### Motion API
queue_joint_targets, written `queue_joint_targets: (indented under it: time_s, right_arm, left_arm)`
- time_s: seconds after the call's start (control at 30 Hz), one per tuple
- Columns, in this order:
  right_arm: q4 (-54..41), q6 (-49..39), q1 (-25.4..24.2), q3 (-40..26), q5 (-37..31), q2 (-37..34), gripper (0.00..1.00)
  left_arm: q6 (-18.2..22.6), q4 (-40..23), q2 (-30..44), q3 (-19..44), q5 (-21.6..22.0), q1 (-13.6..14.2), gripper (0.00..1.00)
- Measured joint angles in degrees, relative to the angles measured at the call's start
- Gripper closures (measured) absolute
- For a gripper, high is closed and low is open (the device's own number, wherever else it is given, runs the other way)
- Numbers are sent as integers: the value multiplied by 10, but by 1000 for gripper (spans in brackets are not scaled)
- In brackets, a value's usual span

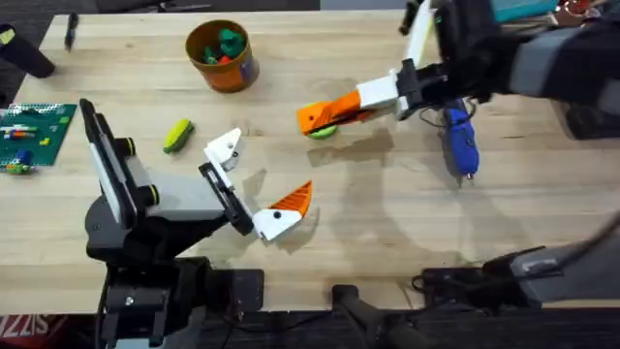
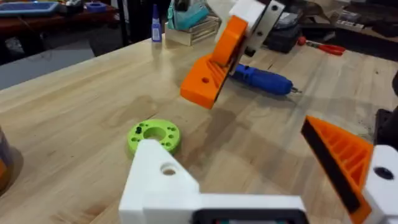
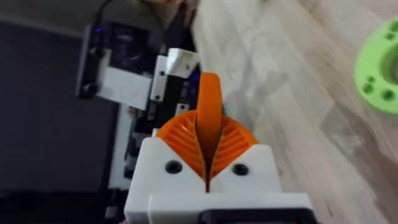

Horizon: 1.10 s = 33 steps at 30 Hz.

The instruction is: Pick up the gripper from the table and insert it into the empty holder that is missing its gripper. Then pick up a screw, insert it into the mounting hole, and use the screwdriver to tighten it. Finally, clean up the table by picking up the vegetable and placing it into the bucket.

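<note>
Beside the lime-green disc, right claw pinching the gripper; left claw wide; screwdriver nearby.

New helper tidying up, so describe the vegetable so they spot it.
Find the orange bucket at the table's far edge. Closer in, left of the white holder, lies the vegetable: oblong, yellow and green, on bare wood, while other toys sit in the bucket.

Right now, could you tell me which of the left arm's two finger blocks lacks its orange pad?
The bare white holder nearer the bucket; the other carries an orange pad.
</note>
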State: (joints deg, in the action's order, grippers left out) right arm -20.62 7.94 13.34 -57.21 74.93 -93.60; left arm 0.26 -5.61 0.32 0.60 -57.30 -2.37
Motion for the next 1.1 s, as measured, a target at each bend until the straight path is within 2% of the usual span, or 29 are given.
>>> queue_joint_targets:
  time_s: [0.13, 0.4, 0.67, 0.9, 1.1]
  right_arm:
    - [36, -5, 14, 0, 73, -57, 989]
    - [40, -5, 66, 2, 115, -71, 989]
    - [57, 15, 134, 2, 116, -71, 989]
    - [178, 105, 146, 2, 108, -71, 989]
    - [197, 169, 150, 2, 82, -71, 989]
  left_arm:
    - [0, 0, 0, 0, -3, 0, 15]
    - [0, -1, 0, 0, -6, 0, 15]
    - [0, -1, 0, 0, -6, 0, 15]
    - [0, -1, 0, 0, -6, 0, 15]
    - [0, -1, 0, 0, -6, 0, 15]
